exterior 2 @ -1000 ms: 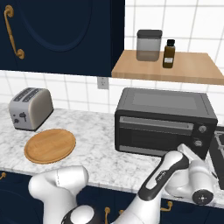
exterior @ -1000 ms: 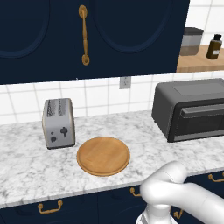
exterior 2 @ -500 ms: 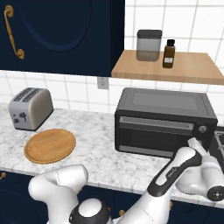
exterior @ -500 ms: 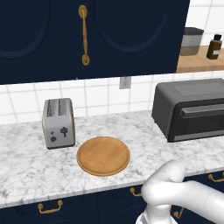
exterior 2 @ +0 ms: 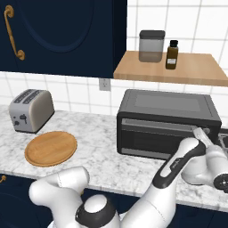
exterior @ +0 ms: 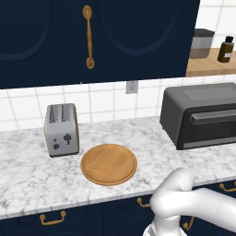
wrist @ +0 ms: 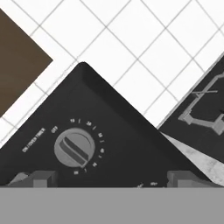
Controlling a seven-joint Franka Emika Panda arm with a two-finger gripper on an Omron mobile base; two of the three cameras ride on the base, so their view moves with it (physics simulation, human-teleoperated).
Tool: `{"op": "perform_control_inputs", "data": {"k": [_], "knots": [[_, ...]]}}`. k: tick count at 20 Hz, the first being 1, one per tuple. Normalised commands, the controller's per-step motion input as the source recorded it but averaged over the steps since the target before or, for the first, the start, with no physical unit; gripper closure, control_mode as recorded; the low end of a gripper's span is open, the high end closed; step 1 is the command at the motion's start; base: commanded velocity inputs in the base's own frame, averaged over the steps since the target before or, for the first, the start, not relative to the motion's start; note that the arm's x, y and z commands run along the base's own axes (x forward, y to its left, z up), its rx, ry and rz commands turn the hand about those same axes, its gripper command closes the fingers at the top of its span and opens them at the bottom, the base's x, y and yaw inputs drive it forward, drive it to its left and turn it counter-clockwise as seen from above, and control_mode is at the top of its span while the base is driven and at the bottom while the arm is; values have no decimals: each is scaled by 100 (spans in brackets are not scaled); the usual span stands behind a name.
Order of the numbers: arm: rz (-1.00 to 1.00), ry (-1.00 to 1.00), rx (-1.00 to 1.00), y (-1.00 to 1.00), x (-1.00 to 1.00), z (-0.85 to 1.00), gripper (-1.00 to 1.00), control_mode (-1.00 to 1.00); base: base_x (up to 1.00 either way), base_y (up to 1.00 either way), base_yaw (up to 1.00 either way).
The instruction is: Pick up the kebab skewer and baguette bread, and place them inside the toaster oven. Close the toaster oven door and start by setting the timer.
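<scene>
The toaster oven (exterior 2: 167, 120) is a dark grey box on the counter's right, also seen as the toaster oven (exterior: 203, 115). Its toaster oven door (exterior 2: 153, 136) is shut against the front. My gripper (exterior 2: 201, 132) hovers at the oven's right front corner. In the hand view my gripper (wrist: 111, 179) is open, its two tips low at either side with nothing between them. The round timer knob (wrist: 74, 148) on the dark control panel sits just above the left fingertip (wrist: 41, 178). The kebab skewer and baguette bread are out of view.
A silver two-slot toaster (exterior: 62, 130) and a round wooden board (exterior: 109, 163) stand left of the oven. Above it, a wooden shelf (exterior 2: 187, 70) carries a jar (exterior 2: 151, 45) and a brown bottle (exterior 2: 172, 54). A stove grate (wrist: 205, 109) lies beside the oven.
My hand has risen a little at the oven's right front corner. The jaws stayed open. Nothing on the counter moved.
</scene>
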Motion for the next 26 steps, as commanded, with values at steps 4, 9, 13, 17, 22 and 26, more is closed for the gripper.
{"op": "perform_control_inputs", "data": {"k": [4, 9, 13, 17, 22, 26], "knots": [[0, 0, 0, 0, 27, 17, -100, -100, 0, 0, 0], [0, 0, 0, 0, 38, 10, -100, -100, 0, 0, 0], [0, 0, 0, 0, 30, 5, -100, -100, 0, 0, 0], [0, 0, 0, 0, 3, 1, -100, -100, 0, 0, 0], [0, -1, 0, 4, -3, 12, -100, -100, 0, 0, 0], [0, 0, 0, 11, 0, 4, -100, -100, 0, 0, 0]]}}
